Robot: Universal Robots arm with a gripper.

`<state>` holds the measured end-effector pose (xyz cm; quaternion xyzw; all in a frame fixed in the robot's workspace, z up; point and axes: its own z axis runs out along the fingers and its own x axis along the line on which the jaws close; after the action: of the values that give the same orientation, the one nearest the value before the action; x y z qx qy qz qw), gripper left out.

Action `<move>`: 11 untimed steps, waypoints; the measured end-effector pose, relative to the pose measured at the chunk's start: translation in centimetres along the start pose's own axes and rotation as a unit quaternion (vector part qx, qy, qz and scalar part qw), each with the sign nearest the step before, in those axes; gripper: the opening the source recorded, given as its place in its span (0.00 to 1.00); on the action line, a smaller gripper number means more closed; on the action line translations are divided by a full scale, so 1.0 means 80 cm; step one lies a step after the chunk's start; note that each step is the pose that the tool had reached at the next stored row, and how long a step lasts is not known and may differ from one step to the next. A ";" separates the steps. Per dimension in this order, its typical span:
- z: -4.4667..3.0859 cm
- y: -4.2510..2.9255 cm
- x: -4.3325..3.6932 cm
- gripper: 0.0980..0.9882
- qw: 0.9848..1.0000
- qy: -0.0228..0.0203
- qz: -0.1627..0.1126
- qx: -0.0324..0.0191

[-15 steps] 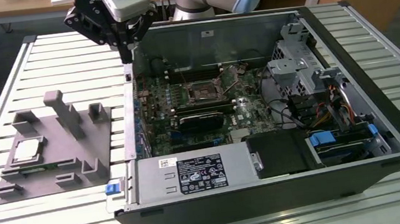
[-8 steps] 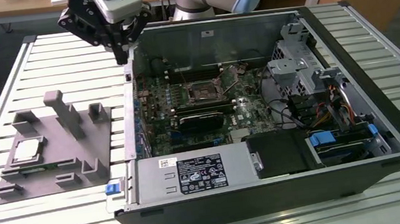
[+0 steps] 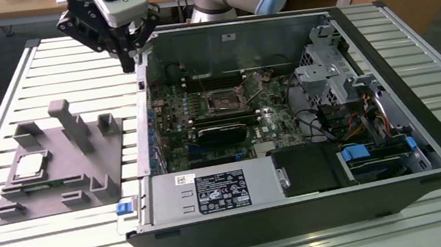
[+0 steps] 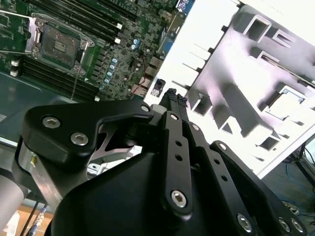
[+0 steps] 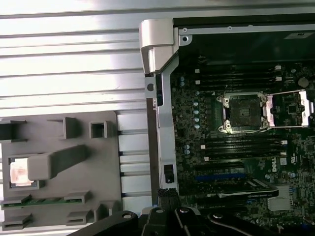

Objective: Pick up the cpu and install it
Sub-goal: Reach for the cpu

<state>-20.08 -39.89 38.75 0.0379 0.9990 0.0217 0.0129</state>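
The cpu [image 3: 30, 166] sits in the grey tray [image 3: 65, 169] at the exterior view's left, well apart from the empty, pressed-together claw [image 3: 128, 64], which I judge must spread and square to its edges.

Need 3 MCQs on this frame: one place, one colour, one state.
1. Where is the cpu? A in the grey tray B in the socket C in the gripper
2. The motherboard is: A red B green C white
3. The gripper is: A wide open B shut on the cpu C shut, empty
Answers: 1 A, it lies in a tray pocket while the socket is bare; 2 B, the motherboard is green; 3 C, its fingertips meet with nothing between them in the second wrist view.
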 end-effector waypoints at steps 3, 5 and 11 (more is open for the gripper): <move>0.0003 -0.0004 0.005 0.01 1.000 0.000 0.000 0.000; 0.0004 -0.0007 0.008 0.01 1.000 0.000 0.000 0.000; 0.0008 -0.0019 0.025 0.01 1.000 0.000 0.000 0.000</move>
<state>-22.06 -39.89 38.63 0.0379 0.9990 0.0217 0.0129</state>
